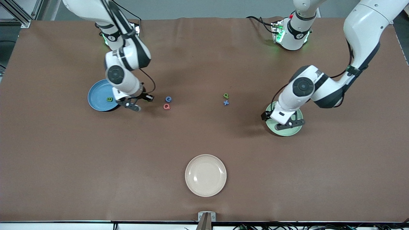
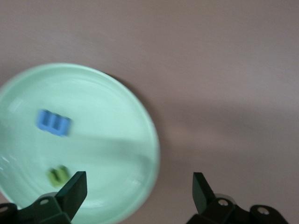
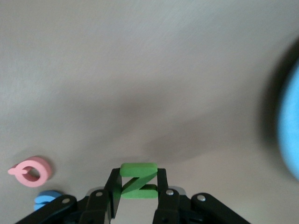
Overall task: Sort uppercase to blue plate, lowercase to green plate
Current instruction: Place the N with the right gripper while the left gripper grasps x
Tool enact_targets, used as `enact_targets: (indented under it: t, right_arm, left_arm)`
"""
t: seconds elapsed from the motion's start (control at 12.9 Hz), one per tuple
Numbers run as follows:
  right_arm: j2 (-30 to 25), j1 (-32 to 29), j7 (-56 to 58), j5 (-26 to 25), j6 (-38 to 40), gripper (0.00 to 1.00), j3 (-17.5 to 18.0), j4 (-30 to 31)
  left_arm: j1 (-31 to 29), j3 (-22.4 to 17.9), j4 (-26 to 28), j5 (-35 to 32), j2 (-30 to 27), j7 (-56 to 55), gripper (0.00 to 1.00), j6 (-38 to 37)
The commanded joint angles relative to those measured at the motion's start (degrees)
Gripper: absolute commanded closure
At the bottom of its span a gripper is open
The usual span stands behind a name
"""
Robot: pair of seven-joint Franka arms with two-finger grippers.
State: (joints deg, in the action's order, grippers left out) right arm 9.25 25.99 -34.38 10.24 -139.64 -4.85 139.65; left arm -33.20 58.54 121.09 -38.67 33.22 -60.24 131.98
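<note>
two letters already lie in the green plate (image 2: pixel 140 121), which sits toward the left arm's end of the table: a blue m-like letter (image 2: pixel 53 122) and a small green letter (image 2: pixel 58 176), apart from each other on the plate floor. the left gripper (image 2: pixel 139 189) hangs over that plate's rim, its jaws spread wide with nothing between them; one fingertip (image 2: pixel 74 186) is over the plate, the other over bare table.

the right gripper (image 3: pixel 136 186) is closed on the green n (image 3: pixel 138 181), the letter pinched flat between the two fingers. in the front view this gripper (image 1: pixel 135 105) is over the table just beside the blue plate (image 1: pixel 96 95), on the side toward the middle of the table. the blue plate sits toward the right arm's end, and the green b (image 1: pixel 109 99) lies inside it.

near the right gripper, on the brown table (image 1: pixel 204 140), the blue g (image 1: pixel 168 99) and the pinkish-red q (image 1: pixel 166 106) lie just beside each other, the q nearer the front camera. closer to the green plate, the green p (image 1: pixel 226 95) and the blue x (image 1: pixel 226 102) form another close pair, the x nearer the front camera. a cream plate (image 1: pixel 205 175) sits alone, well apart, nearest the front camera.
</note>
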Motion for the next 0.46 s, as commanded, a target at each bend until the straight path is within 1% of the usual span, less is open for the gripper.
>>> enact_targets:
  t: [0.0,0.08,0.23,0.39]
  right_arm:
    - [-9.7,-9.1,10.1,-3.9,4.4,0.99,0.8,5.6]
    - [-11.0,-11.5,12.5,-5.8,4.7,0.99,0.7,7.1]
    - [-12.4,-14.7,14.0,-10.0,3.6,0.99,0.8,10.5]
    - [-12.5,-16.7,14.2,-12.4,-0.5,0.99,0.8,13.6]
  left_arm:
    - [8.3,-0.1,-2.8,-0.1,1.2,-9.2,0.01,-1.0]
    - [11.5,-0.6,-4.0,-0.1,2.9,-13.9,0.01,-1.0]
    - [16.7,-1.8,-6.1,-0.8,6.1,-18.3,0.01,-0.8]
    - [24.5,-6.5,-8.5,-0.5,6.8,-20.3,0.01,-0.4]
